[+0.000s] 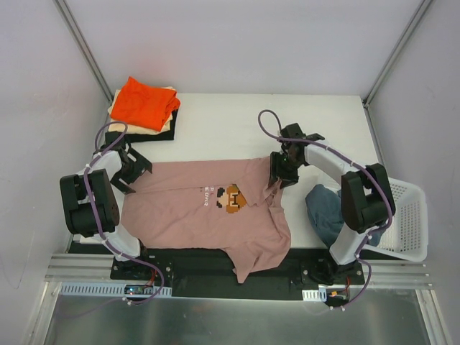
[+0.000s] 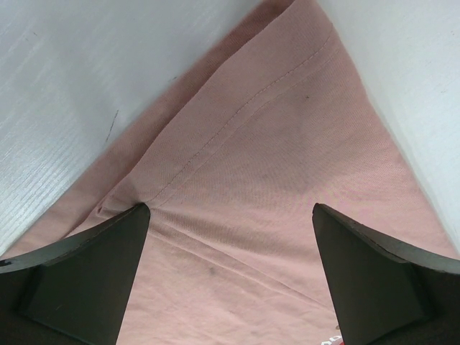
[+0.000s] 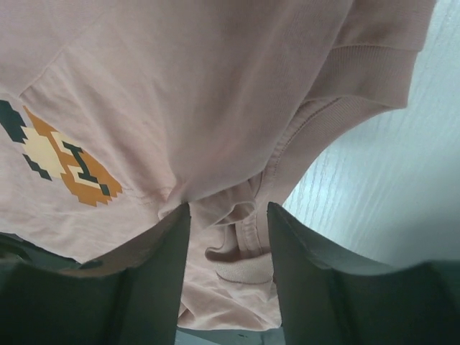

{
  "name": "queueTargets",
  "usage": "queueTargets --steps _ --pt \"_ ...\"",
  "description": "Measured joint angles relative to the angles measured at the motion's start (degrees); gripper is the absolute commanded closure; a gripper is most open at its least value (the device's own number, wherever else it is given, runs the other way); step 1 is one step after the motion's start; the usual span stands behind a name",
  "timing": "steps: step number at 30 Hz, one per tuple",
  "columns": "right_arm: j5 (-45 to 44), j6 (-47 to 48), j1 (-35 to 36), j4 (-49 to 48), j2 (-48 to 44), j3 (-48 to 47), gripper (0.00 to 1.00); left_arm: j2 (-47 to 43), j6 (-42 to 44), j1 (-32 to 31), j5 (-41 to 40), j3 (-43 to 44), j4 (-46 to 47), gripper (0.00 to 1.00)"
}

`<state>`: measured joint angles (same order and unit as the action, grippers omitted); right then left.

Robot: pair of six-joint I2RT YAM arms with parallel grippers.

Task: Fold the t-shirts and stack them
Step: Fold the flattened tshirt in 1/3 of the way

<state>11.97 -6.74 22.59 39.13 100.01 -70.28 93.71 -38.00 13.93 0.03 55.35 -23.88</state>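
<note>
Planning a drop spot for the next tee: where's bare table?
Bare table: the far strip from the folded stack to the right edge, beyond the pink tee. Crowded: centre under the pink tee, near right with the blue tee and basket.

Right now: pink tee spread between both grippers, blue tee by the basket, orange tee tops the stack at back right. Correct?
One error: the orange tee tops the stack at back left, not right; the top external view shows it beyond the left gripper. The rest holds: pink tee between it and the right gripper, blue tee by the basket.
</note>
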Motion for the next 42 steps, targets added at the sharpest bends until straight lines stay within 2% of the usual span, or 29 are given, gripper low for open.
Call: queueTargets --steps 4,6,13,18,24,27,28,30,31,33,37,42 --pt "0.04 -0.79 0.0 -1.01 0.37 1.42 0.57 0.0 0.0 0.0 0.02 0.0 0.02 0.01" --pt "0.0 -1.18 0.0 -1.22 0.39 2.29 0.64 0.0 0.0 0.0 0.02 -0.02 0.02 0.01" --pt "0.09 -2.12 0.0 -2.1 0.48 3.82 0.99 0.0 0.0 0.0 0.02 -0.02 0.02 0.01" --pt "0.02 -3.04 0.02 -2.49 0.24 5.18 0.99 -0.02 0.0 0.0 0.0 -0.02 0.02 0.01" --pt "-2.36 -5.07 1.73 3.28 -4.31 5.75 0.99 -0.13 0.0 0.0 0.0 -0.17 0.09 0.01" --pt "-3.45 -6.19 3.78 6.25 -6.64 5.7 0.98 -0.42 0.0 0.0 -0.02 -0.46 0.35 0.01" --pt "-4.11 -6.6 4.35 7.15 -6.99 5.7 0.93 -0.5 0.0 0.0 -0.02 -0.55 0.48 0.01" --pt "-5.73 -7.41 4.72 8.76 -7.04 5.7 0.77 -0.61 0.0 0.0 -0.02 -0.68 0.59 0.0" --pt "-6.54 -7.89 4.72 9.38 -6.99 5.7 0.58 -0.63 0.0 0.02 -0.02 -0.72 0.63 0.01" --pt "-8.31 -8.7 4.63 10.45 -6.99 5.7 0.47 -0.7 0.0 0.02 -0.02 -0.76 0.68 0.01" --pt "-10.97 -8.52 4.59 11.56 -6.27 4.44 0.4 -0.74 0.02 0.02 -0.02 -0.81 0.7 0.01" --pt "-11.63 -6.78 3.19 11.04 -5.35 -1.88 0.42 -0.94 0.02 0.04 -0.26 -0.92 0.7 0.01"
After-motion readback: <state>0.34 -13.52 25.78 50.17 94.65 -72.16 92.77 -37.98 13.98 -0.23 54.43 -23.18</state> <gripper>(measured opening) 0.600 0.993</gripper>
